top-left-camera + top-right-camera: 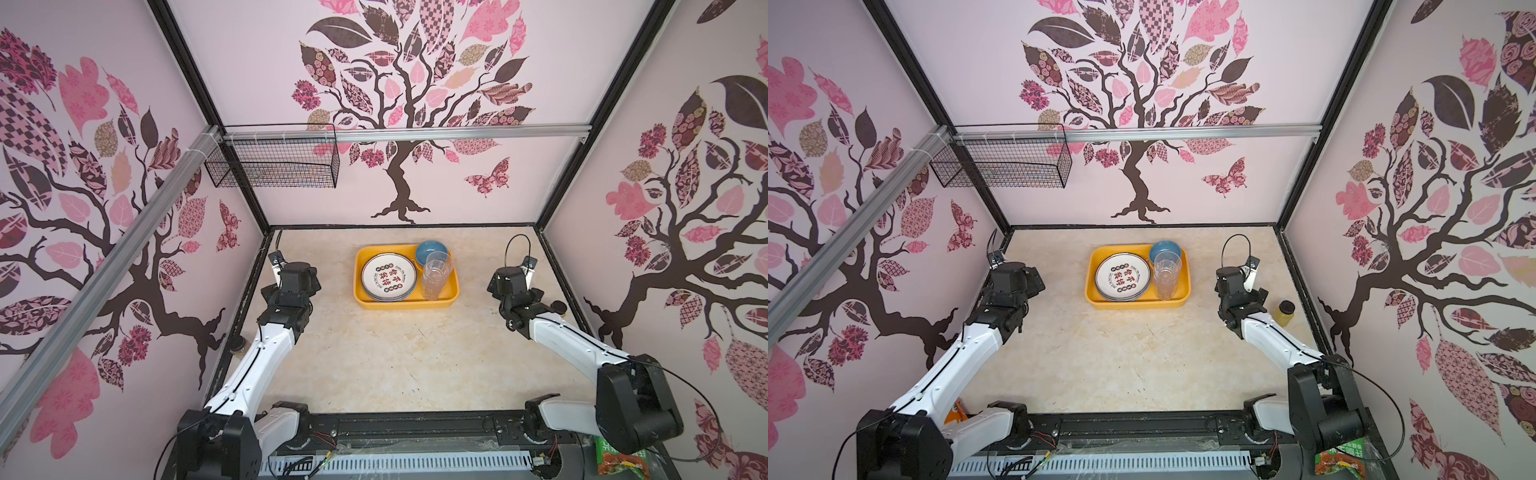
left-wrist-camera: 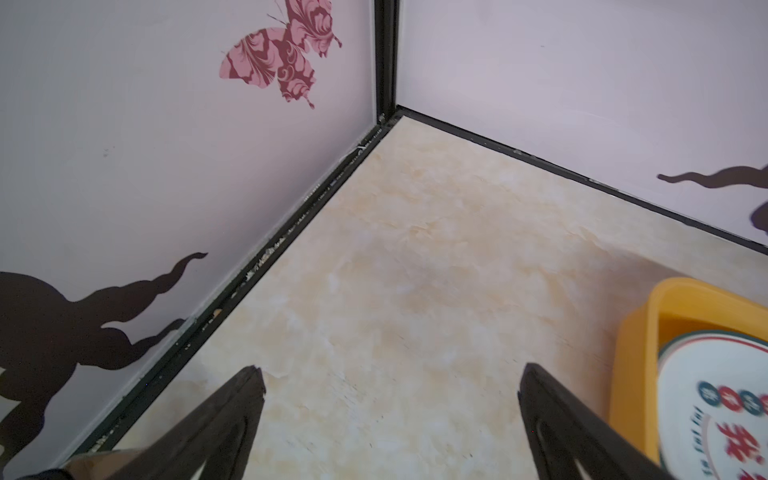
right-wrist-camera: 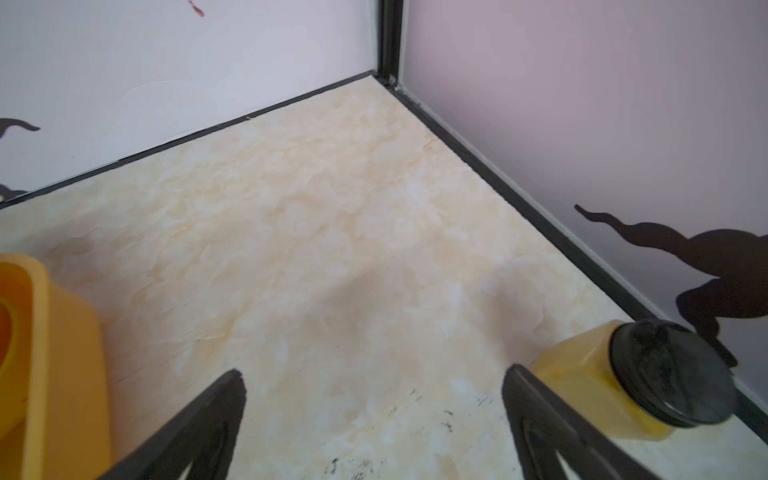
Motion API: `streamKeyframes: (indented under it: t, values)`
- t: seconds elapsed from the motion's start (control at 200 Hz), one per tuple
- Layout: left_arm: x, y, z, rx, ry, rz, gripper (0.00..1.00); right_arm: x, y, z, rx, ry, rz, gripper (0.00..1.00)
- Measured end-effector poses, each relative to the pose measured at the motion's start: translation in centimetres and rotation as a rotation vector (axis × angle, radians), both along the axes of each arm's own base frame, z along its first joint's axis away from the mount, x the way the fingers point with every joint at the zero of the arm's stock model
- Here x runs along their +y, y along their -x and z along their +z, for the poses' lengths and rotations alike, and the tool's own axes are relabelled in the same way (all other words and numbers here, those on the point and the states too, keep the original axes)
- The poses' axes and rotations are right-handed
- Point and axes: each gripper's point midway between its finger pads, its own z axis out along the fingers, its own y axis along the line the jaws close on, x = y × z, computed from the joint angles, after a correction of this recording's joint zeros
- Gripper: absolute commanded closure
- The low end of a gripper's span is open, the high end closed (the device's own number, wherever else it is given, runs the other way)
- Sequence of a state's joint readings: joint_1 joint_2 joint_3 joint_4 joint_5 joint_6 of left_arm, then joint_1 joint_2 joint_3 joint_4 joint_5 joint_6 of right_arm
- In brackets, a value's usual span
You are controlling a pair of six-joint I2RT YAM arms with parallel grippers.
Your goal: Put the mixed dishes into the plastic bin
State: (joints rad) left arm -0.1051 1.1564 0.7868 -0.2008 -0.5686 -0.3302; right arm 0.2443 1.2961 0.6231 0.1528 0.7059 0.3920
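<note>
The yellow-orange plastic bin (image 1: 405,305) (image 1: 1133,304) sits at the back middle of the table. Inside it lie a stack of white plates (image 1: 388,277) (image 1: 1122,277) with Chinese characters, a blue bowl (image 1: 432,251) (image 1: 1165,249) in the far corner, and stacked clear tumblers (image 1: 436,274) (image 1: 1167,276) standing upright. My left gripper (image 2: 390,374) is open and empty over bare table, left of the bin's wall (image 2: 636,353) and the top plate (image 2: 715,407). My right gripper (image 3: 374,374) is also open and empty, right of the bin (image 3: 62,353).
An amber bottle (image 1: 1283,313) (image 3: 602,386) with a black cap stands by the right wall, close beside my right gripper's outer finger. A black wire basket (image 1: 274,162) (image 1: 1005,162) hangs on the back rail. A snack bag (image 1: 619,457) (image 1: 1337,461) lies at the front right corner.
</note>
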Motion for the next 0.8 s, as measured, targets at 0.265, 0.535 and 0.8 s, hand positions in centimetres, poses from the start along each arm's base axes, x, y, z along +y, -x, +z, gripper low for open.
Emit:
streamKeyframes:
  t: [0.265,0.535,0.8]
  values:
    - [2.4,-1.9,-6.6,0.043,-0.098,0.054,0.02,-2.0,1.0,-2.2,-0.084,0.12,-0.065,0.0]
    - [1.5,-1.7,-11.3,0.01,-0.141,-0.031,0.02,-3.4,1.5,-3.0,-0.188,0.151,-0.05,0.01]
    - [-0.3,-3.6,-10.2,-0.089,-0.115,-0.164,0.01,-2.4,-0.2,-2.8,-0.235,0.095,0.106,0.01]
